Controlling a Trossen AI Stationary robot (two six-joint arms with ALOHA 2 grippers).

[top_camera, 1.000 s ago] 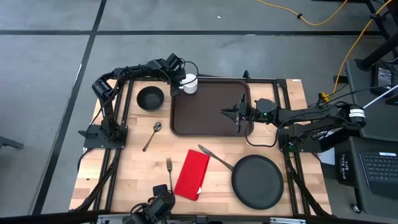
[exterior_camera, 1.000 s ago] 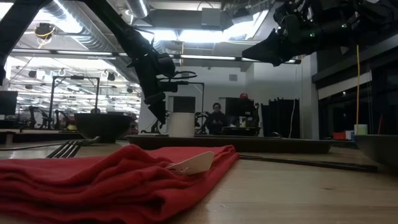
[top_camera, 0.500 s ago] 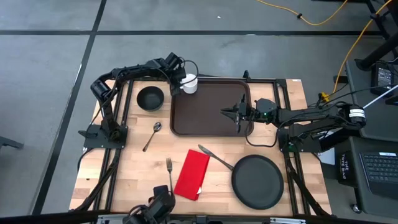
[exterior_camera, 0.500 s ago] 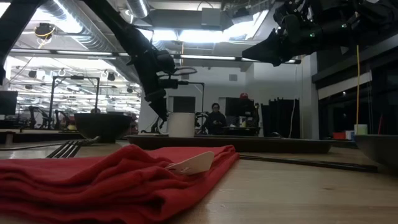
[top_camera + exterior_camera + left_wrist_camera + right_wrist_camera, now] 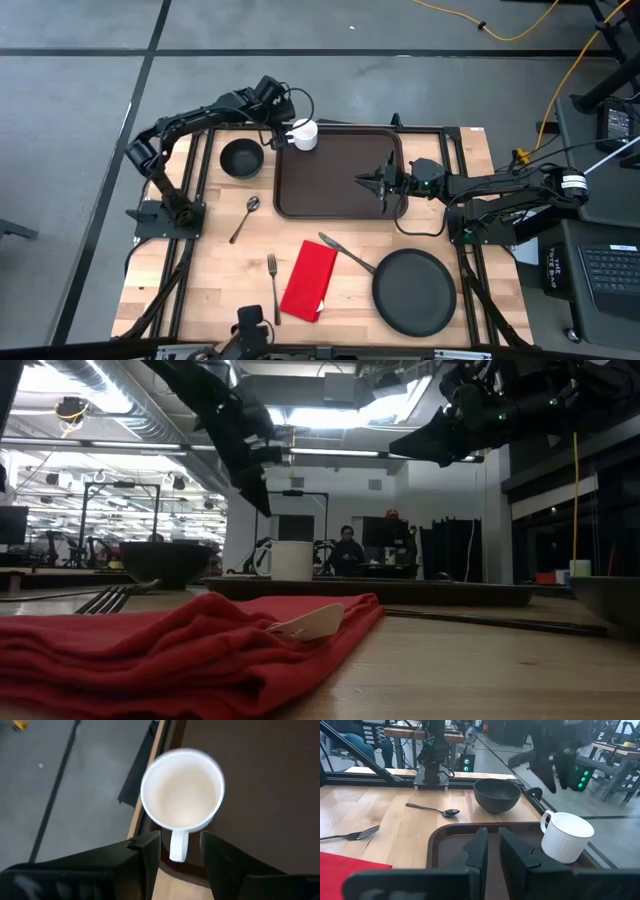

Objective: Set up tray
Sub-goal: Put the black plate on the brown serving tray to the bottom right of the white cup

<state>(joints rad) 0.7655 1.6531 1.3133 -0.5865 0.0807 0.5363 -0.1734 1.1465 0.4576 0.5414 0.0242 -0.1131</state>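
The large dark brown rectangular tray [image 5: 338,171] with its raised rim lies at the table's far middle. A white ceramic mug [image 5: 304,134] stands upright in the tray's far left corner. The left gripper [image 5: 275,130] hangs just left of the mug, above it, fingers [image 5: 147,857] apart and empty. The right gripper [image 5: 372,181] hovers over the tray's right side, fingers nearly together, holding nothing
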